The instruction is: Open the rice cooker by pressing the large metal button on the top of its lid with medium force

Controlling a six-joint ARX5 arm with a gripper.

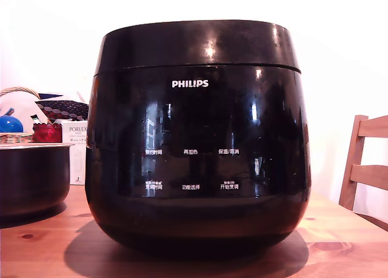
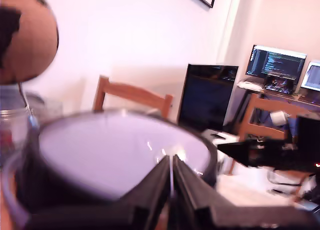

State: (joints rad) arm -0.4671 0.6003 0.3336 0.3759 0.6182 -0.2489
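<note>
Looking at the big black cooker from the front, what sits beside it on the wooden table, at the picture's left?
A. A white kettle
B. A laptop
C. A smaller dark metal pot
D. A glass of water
C: in the exterior view a dark metal pot stands on the table at that view's left of the rice cooker.

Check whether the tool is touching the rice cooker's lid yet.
Cannot tell. The wrist view shows the tool, closed to a thin slit, over the lid, but blur hides any gap. The exterior view shows the rice cooker shut, without the tool.
</note>
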